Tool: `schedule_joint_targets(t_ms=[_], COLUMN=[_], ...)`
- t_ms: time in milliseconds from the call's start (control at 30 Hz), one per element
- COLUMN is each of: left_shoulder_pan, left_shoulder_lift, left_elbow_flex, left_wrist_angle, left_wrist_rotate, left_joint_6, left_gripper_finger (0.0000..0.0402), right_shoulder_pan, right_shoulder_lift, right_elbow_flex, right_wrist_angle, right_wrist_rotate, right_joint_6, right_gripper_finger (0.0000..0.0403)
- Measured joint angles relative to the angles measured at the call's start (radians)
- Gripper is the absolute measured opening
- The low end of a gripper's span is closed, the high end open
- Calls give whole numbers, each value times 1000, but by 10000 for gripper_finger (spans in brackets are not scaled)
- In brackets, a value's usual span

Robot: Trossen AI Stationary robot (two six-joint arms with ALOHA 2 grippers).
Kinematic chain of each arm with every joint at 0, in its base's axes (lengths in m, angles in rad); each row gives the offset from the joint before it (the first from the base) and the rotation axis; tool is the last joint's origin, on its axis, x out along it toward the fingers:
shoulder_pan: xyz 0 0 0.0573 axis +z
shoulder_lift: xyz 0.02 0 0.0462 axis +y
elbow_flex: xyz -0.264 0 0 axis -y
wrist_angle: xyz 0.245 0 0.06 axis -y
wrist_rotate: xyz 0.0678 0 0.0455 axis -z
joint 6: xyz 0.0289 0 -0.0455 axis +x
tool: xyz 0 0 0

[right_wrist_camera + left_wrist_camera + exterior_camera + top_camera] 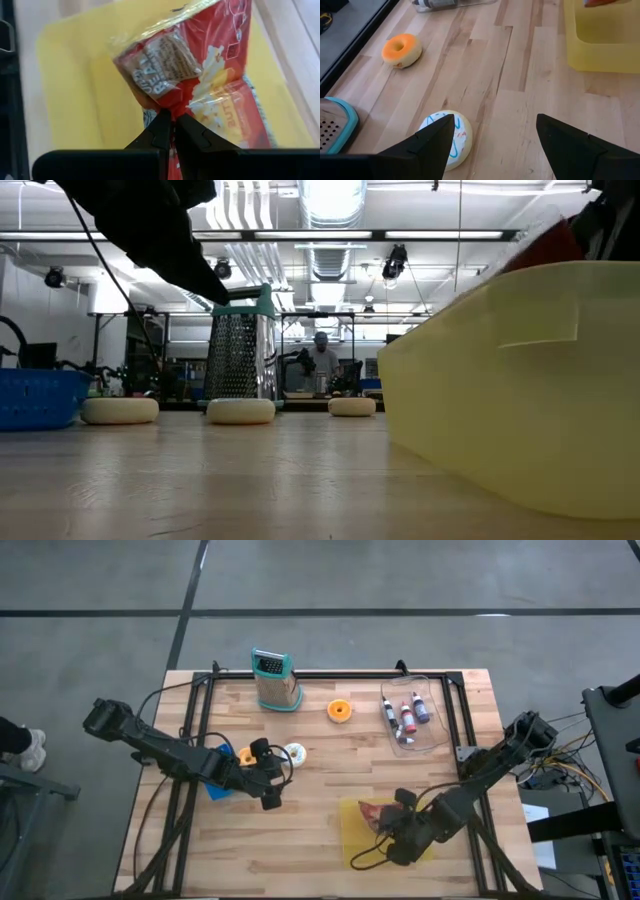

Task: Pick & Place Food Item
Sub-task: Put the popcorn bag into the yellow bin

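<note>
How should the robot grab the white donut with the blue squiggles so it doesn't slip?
Probably from straight above, pinching across its outer sides. The white donut lies flat on the wooden table, so its rounded rim is the only part fingers can get around. The open left gripper hovers close beside it, with one finger over it, and nothing else touches the donut.

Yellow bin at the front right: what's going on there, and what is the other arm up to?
The right gripper is shut on a red snack packet, holding it over the yellow bin. The left gripper is open above the table, next to a white donut with blue icing. An orange donut, a grater and a clear tray of bottles sit farther back.
</note>
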Motion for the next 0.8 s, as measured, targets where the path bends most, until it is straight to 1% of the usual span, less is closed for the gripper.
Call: schedule_joint_targets(t_ms=[100, 267, 433, 500, 600, 800], left_shoulder_pan=[0, 0, 0, 0, 0, 0], left_shoulder_lift=[0, 0, 0, 0, 0, 0], left_elbow_flex=[0, 0, 0, 0, -2, -40], left_wrist_angle=[0, 0, 0, 0, 2, 51], left_wrist_rotate=[0, 0, 0, 0, 0, -1], left_joint_6=[-1, -4, -4, -4, -4, -8], left_gripper_finger=[287, 287, 287, 287, 287, 287], right_shoulder_pan=[0, 0, 0, 0, 0, -1], right_shoulder_lift=[0, 0, 11, 26, 60, 140], right_elbow_flex=[-9, -21, -30, -30, -30, -30], right_wrist_angle=[52, 50, 49, 51, 63, 115], right_wrist_rotate=[-2, -20, -21, -26, -62, -107], right_joint_6=[-6, 7, 69, 85, 98, 80], right_gripper_finger=[12, 12, 12, 12, 12, 12])
